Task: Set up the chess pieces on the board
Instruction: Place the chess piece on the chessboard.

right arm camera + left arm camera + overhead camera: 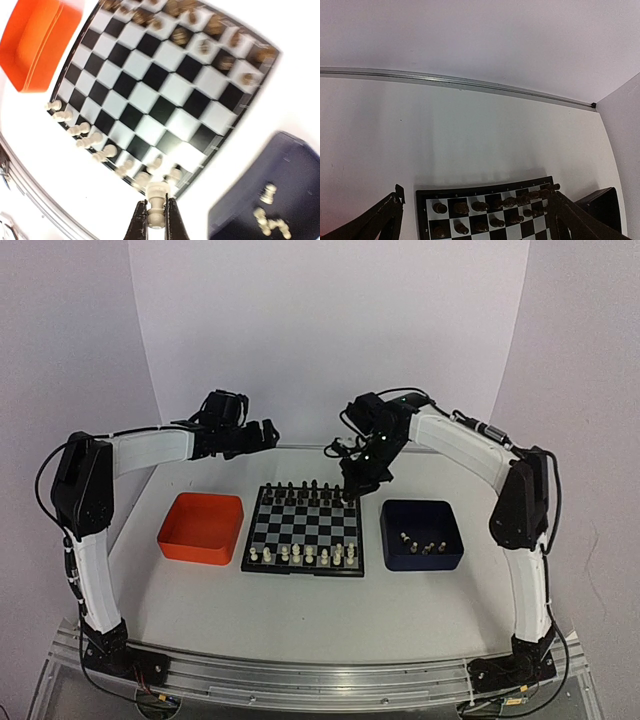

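On a white desk (300, 620) before a pale wall, the right jaws hung above the far right corner of the small black-and-silver checkered chessboard (305, 525), clenched on 1 cream-white plastic chess piece (156, 204). More cream pieces (300, 556) lined the board's near edge, and others lay in the dark blue square tray (420, 564). The left jaws, spread wide, hovered beyond the board's far left corner.

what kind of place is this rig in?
Probably a lab robot test cell: plain white backdrop walls around the table, arms bolted to an aluminium rail, and only staged props, a chessboard between an orange tray and a blue tray.
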